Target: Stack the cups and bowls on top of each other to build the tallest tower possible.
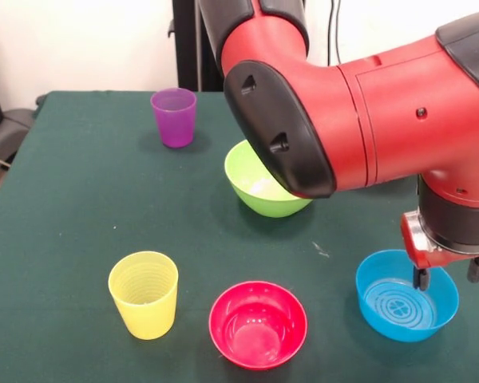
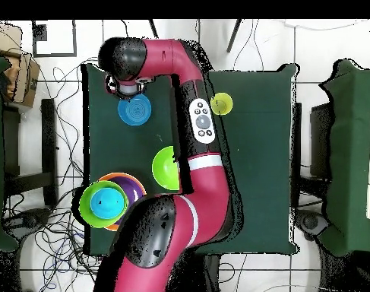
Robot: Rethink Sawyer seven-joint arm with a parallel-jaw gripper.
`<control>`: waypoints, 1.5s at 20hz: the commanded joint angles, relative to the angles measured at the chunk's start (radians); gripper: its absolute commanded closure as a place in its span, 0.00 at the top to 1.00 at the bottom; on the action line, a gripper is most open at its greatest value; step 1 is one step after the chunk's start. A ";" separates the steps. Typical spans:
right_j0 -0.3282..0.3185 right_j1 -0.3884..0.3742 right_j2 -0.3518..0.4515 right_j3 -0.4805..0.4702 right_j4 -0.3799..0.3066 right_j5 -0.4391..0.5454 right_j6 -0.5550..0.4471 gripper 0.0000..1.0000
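Gripper (image 1: 445,278) spread, fingers straddling far rim of blue bowl (image 1: 406,295) on desk (image 1: 80,215). Red bowl (image 1: 258,324), yellow cup (image 1: 144,294) alongside.

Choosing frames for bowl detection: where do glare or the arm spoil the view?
Front view: white glare inside the pink-red bowl; the arm hides the lime green bowl at its right rim. Overhead view: the arm covers that bowl's right edge.
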 commanded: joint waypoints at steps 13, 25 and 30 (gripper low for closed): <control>-0.001 0.027 -0.066 0.082 -0.088 -0.129 -0.329 1.00; 0.005 -0.055 -0.109 0.251 -0.060 -0.207 -0.196 1.00; 0.009 -0.044 -0.118 0.267 -0.068 -0.252 -0.183 1.00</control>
